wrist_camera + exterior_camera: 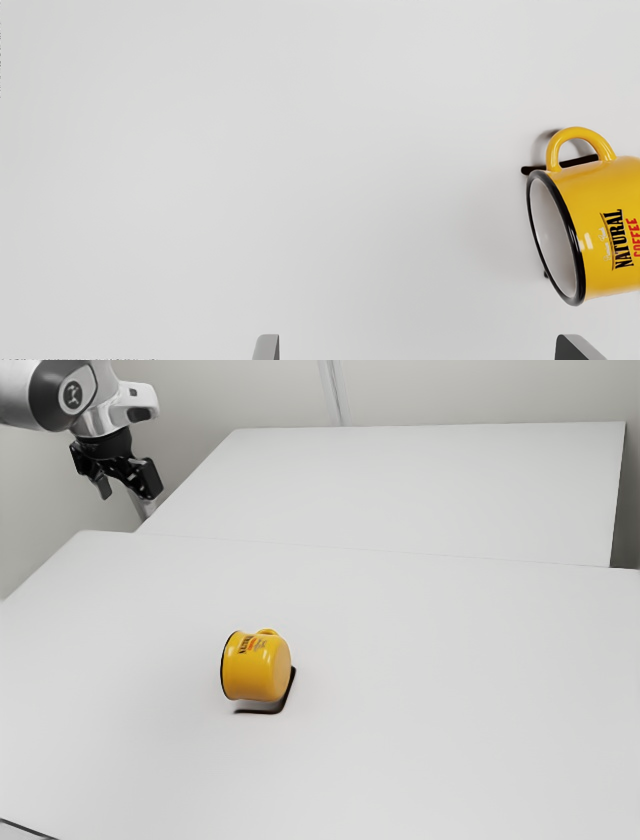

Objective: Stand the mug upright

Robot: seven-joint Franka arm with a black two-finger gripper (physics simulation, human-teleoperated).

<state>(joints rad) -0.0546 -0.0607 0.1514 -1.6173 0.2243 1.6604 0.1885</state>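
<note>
High at the exterior view's upper left hangs my black gripper (124, 488), well above and away from the mug. A yellow mug (257, 668) lies on its side on the white table (430, 690), its black-rimmed mouth toward the exterior view's left and its base toward the right. In the wrist view my gripper (417, 347) is open, fingertips wide apart with nothing between them. The mug (600, 200) shows there with its pale inside, its handle and the lettering "NATURAL COFFEE"; its base is out of frame.
A thin black flat piece (262, 710) shows on the table beneath and beside the mug. Behind this table is a second white surface (400, 490), with pale walls beyond. A dark line (25, 828) crosses the exterior view's lower left corner.
</note>
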